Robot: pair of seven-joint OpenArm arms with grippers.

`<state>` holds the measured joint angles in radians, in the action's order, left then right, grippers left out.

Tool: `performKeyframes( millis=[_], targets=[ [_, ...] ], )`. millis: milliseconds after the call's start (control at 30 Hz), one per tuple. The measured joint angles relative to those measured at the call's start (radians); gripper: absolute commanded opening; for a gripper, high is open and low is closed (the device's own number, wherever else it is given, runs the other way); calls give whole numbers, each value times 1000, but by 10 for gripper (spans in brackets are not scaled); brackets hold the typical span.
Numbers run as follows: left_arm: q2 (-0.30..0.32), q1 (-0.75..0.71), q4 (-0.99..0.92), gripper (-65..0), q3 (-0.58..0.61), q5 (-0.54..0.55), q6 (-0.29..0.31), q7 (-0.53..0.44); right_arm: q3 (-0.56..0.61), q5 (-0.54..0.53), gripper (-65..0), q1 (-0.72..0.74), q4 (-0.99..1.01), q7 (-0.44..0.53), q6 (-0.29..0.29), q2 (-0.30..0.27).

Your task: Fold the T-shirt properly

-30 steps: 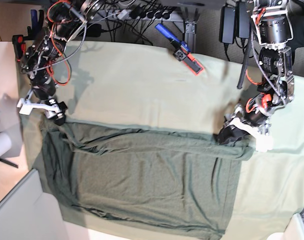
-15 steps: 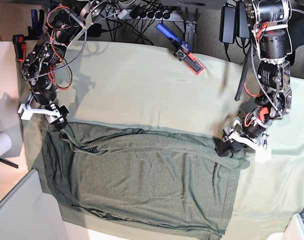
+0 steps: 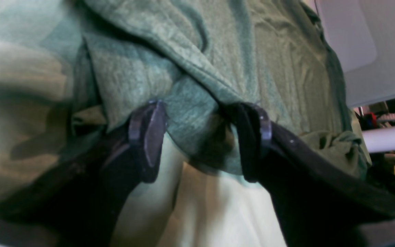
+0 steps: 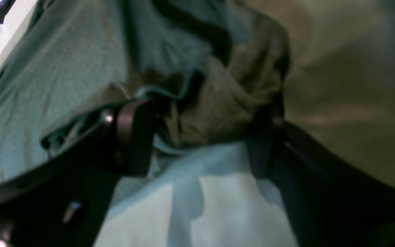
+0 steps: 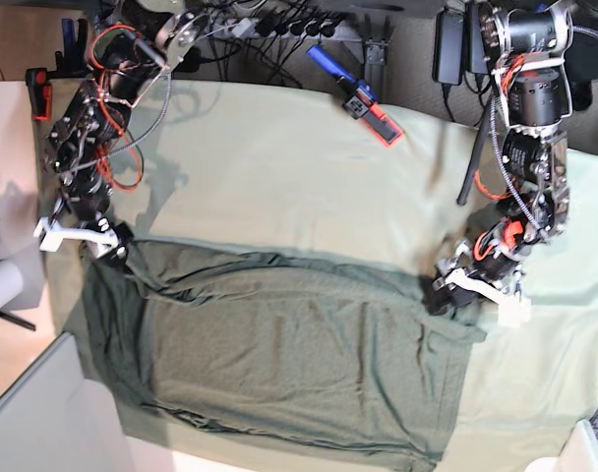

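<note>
Both of my hands have hardly moved at their corners of the T-shirt (image 5: 279, 344) since a second ago, and its near folded edge still lies on the pale green sheet (image 5: 279, 167) that covers the tabletop. My left hand (image 5: 454, 292) has its fingers (image 3: 147, 137) standing apart with a fold of the dark knit fabric between them (the wrist view shows a hem hanging into the gap, touching both sides); I read it as open around that corner, pressed low against the sheet. My right hand (image 5: 110, 246) stands open around the opposite corner the same way, a bunched wad of shirt filling the gap between its fingers (image 4: 134, 137). From each hand the shirt spreads away toward the far edge, mostly flat, with a long ridge of wrinkles running between the two hands. Behind my hands, at the near side of the sheet, lies a blue and red tool (image 5: 356, 98).
</note>
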<state>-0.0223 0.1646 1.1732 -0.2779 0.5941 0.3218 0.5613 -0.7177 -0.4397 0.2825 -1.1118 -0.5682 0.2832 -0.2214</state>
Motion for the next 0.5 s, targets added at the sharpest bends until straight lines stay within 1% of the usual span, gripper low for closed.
performKeyframes(
  millis=[33,67,100,133,167,233,300,333,367,400,467,500],
  targets=[
    [0,1,0,-357,0,-7,-14,-3,8,7,-245,10,17,5,-3,0],
    [0,2,0,-421,2,-22,-31,-4,14,14,-247,19,39,14,-10,0],
    [0,3,0,-486,2,-47,-46,-7,22,23,-268,27,61,33,-16,0],
    [0,5,0,-526,2,-66,-51,-10,28,23,-310,34,82,55,-18,0],
    [0,5,0,-549,2,-76,-55,-10,33,29,-366,45,104,70,-19,-2],
    [0,5,0,-554,2,-83,-55,-13,43,43,-497,55,137,89,-22,-3],
    [0,5,0,-588,2,-93,-56,-16,47,43,-620,56,151,111,-22,-3],
    [0,5,0,-623,2,-98,-52,-18,48,43,-650,55,153,111,-22,-3],
    [0,5,0,-649,2,-101,-42,-18,48,43,-650,55,153,108,-21,-3],
    [0,5,-1,-650,1,-104,-21,-16,48,44,-650,55,153,108,-17,-3],
    [3,4,-3,-650,-4,-104,26,-12,48,44,-650,55,153,98,13,-3],
    [3,4,-3,-650,-8,-95,48,-5,48,44,-650,55,149,90,16,-4]
  ],
)
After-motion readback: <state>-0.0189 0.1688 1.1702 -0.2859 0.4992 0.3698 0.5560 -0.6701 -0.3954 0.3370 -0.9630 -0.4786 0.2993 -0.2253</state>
